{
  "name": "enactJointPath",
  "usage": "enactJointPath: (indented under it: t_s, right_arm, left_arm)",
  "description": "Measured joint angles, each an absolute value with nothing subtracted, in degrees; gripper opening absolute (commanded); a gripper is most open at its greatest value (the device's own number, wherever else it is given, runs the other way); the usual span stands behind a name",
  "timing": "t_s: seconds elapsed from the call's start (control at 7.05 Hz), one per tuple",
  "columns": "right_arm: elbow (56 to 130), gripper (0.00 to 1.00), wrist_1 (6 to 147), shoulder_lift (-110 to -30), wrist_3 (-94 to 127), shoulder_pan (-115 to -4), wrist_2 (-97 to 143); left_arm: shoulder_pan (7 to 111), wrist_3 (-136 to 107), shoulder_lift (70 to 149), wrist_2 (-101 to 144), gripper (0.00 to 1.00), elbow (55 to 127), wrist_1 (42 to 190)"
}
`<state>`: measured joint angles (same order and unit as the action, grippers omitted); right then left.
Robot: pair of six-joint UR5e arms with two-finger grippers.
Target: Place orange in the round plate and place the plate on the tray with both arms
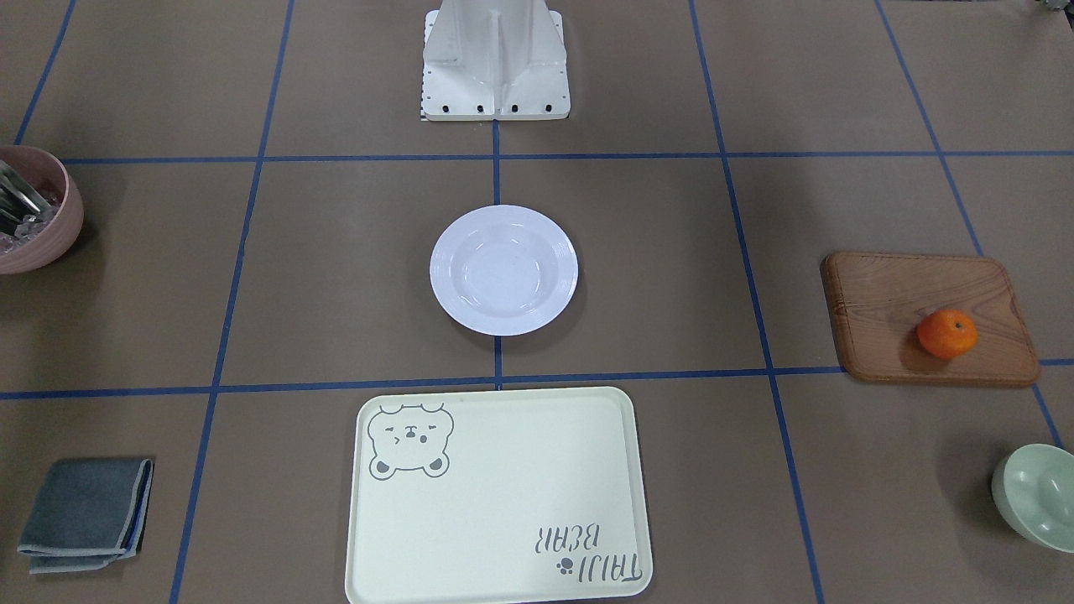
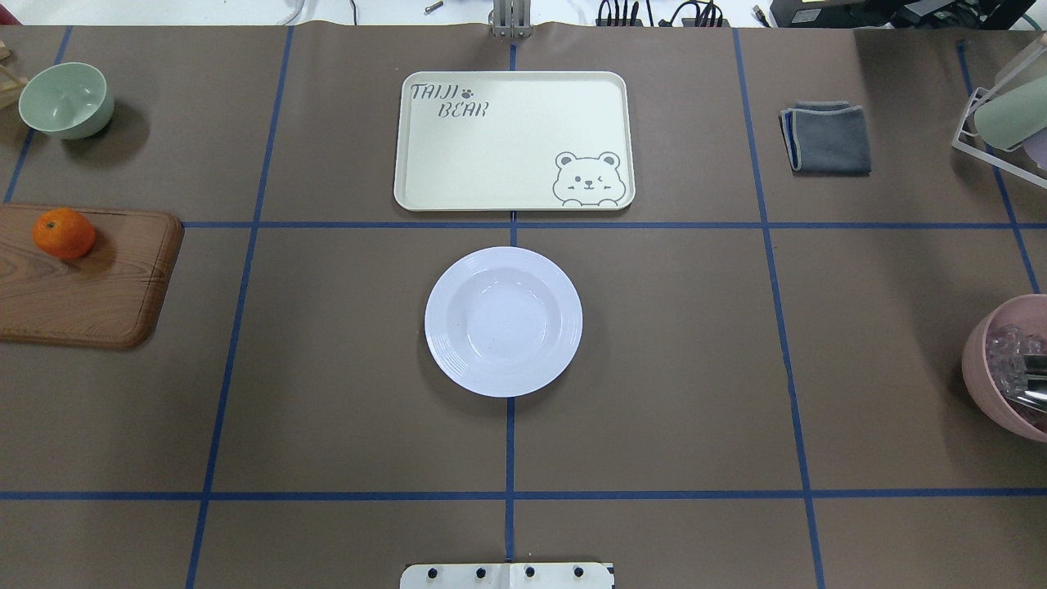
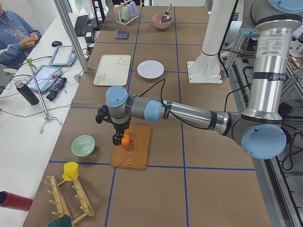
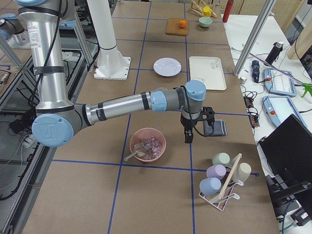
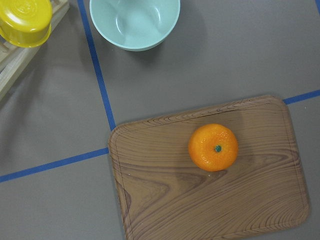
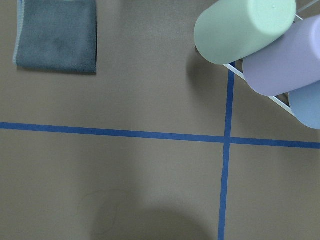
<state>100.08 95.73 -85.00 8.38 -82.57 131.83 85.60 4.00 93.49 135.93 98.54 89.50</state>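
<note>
The orange [image 1: 946, 333] lies on a brown wooden board [image 1: 889, 302] at the robot's far left, also seen from overhead [image 2: 63, 233]. The left wrist view looks straight down on the orange [image 5: 213, 147]. My left gripper [image 3: 116, 138] hangs just above it in the exterior left view; it is open. The white round plate [image 2: 503, 321] sits empty at the table's middle. The cream tray [image 2: 507, 139] lies beyond it, empty. My right gripper [image 4: 187, 138] hovers near the grey cloth, open.
A pale green bowl [image 2: 65, 100] stands past the board, with a yellow cup [image 5: 25, 20] on a wooden rack beside it. On the right are a pink bowl [image 2: 981, 360], a folded grey cloth [image 2: 826, 137] and a rack of pastel cups [image 6: 250, 30]. A person [image 3: 14, 33] sits at a side desk.
</note>
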Motion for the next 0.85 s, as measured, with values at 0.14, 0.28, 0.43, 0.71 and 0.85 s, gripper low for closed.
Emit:
enactJointPath:
  t_s: [0.14, 0.28, 0.43, 0.71, 0.85]
  right_arm:
    - [99.46, 1.00, 95.72, -84.98, 8.26, -82.38, 131.85]
    - [98.36, 1.00, 95.71, -84.87, 8.18, -82.32, 131.82]
    - [97.73, 1.00, 95.71, -84.73, 8.17, -82.29, 131.84]
    - [97.39, 1.00, 95.73, -84.79, 8.13, -82.27, 133.30]
    - [97.36, 1.00, 95.69, -84.96, 8.08, -82.27, 134.47]
  left_arm:
    - [85.60, 3.99, 93.50, 135.88, 0.98, 98.59, 89.52]
    - [85.61, 3.92, 93.51, 135.85, 0.98, 98.77, 89.59]
    - [85.60, 3.88, 93.54, 135.86, 0.98, 98.83, 89.63]
    - [85.58, 3.76, 93.54, 135.91, 0.98, 98.58, 89.65]
    - [85.58, 3.71, 93.53, 135.90, 0.98, 98.66, 89.65]
